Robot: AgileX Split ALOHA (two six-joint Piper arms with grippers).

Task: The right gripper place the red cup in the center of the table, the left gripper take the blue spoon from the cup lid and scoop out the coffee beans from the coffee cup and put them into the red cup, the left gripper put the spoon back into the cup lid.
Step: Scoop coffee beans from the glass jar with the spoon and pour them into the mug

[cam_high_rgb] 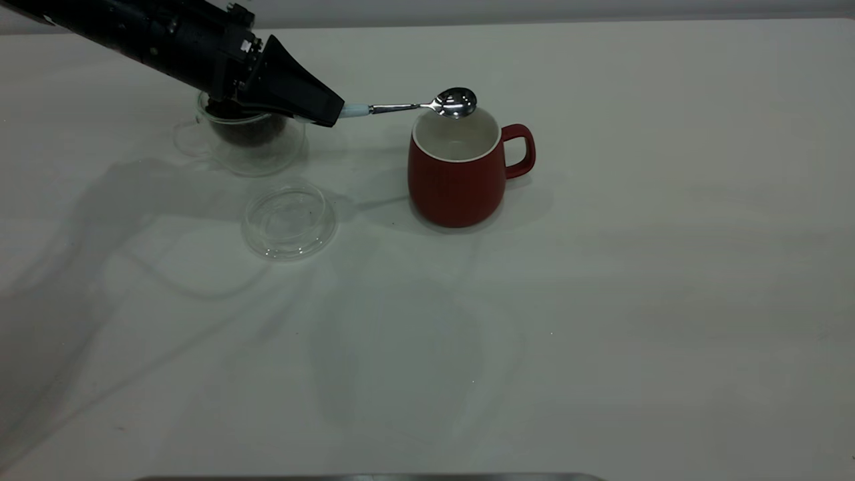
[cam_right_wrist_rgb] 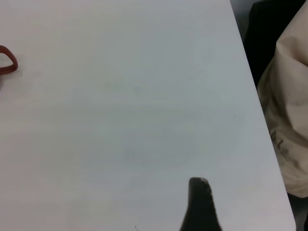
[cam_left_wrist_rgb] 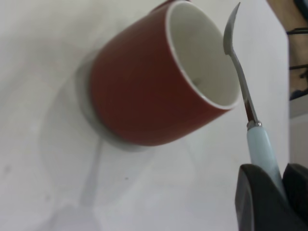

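The red cup [cam_high_rgb: 454,180] stands upright near the middle of the table [cam_high_rgb: 601,300], its handle pointing right. My left gripper [cam_high_rgb: 330,110] is shut on the pale blue handle of the blue spoon [cam_high_rgb: 401,107]. The spoon's metal bowl hangs over the cup's far rim, turned on edge in the left wrist view [cam_left_wrist_rgb: 248,101], with no beans showing in it. Behind the left gripper stands the clear coffee cup [cam_high_rgb: 250,143] holding the coffee beans [cam_high_rgb: 247,130]. The glass cup lid [cam_high_rgb: 289,220] lies bare in front of it. My right gripper [cam_right_wrist_rgb: 199,207] hovers over bare table to the right of the red cup [cam_right_wrist_rgb: 7,60].
In the right wrist view the table's edge runs close by, with beige cloth [cam_right_wrist_rgb: 293,120] and a dark shape beyond it. A dark strip [cam_high_rgb: 367,477] lines the table's near edge. White tabletop stretches in front and to the right of the red cup.
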